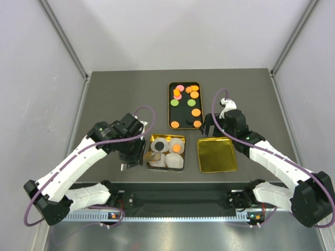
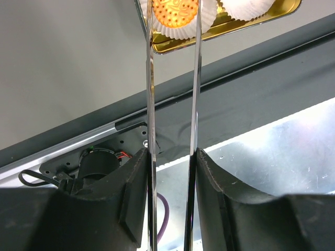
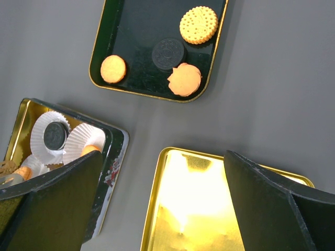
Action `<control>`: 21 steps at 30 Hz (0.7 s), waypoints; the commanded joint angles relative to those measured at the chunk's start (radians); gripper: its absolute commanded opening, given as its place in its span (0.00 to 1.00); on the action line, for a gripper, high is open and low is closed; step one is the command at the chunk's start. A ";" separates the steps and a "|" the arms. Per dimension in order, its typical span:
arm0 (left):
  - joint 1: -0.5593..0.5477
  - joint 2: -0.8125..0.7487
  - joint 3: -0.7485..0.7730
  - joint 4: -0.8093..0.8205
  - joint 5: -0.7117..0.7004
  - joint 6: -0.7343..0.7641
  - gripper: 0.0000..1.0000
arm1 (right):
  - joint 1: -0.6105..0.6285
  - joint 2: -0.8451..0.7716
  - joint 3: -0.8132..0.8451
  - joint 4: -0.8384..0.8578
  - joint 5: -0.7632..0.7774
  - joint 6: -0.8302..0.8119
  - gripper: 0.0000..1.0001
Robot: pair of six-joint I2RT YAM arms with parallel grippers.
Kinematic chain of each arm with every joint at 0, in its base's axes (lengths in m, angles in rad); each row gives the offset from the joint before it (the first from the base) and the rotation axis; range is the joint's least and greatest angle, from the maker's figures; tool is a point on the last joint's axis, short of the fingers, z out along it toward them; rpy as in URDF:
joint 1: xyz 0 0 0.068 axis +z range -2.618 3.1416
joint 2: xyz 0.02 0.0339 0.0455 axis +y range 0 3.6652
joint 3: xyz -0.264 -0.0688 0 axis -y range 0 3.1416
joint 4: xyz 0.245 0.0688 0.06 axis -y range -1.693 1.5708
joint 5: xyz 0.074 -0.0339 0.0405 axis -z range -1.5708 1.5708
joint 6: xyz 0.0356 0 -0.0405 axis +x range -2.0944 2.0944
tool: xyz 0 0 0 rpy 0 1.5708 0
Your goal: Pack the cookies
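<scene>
The left gripper [image 2: 171,157] stands narrow, closed on thin metal tongs [image 2: 149,94] whose blades flank an orange cookie [image 2: 175,13] sitting in a white liner [image 2: 209,18] inside the gold tin [image 2: 261,14], near the tabletop's front edge; whether they pinch it I cannot tell. The right gripper [image 3: 163,157] hangs wide and empty near the lid [image 3: 193,204]; more cookies [image 3: 198,24] lie on the far black tray [image 3: 136,57]. If the tongs lift unopened, cookie or liner could be dragged out.
</scene>
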 commanded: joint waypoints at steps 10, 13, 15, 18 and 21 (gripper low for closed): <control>-0.003 -0.009 -0.003 0.011 -0.007 -0.008 0.48 | -0.003 -0.014 0.041 0.008 0.001 -0.013 1.00; -0.003 -0.006 -0.002 0.016 -0.009 -0.006 0.48 | -0.003 -0.017 0.039 0.008 0.001 -0.011 1.00; -0.004 -0.006 -0.002 0.018 -0.010 -0.003 0.49 | -0.003 -0.017 0.039 0.008 0.001 -0.013 0.99; -0.004 -0.006 -0.003 0.018 -0.006 -0.003 0.50 | -0.003 -0.016 0.039 0.008 0.002 -0.011 1.00; -0.006 -0.007 -0.003 0.019 -0.004 -0.003 0.50 | -0.003 -0.014 0.039 0.008 0.001 -0.013 1.00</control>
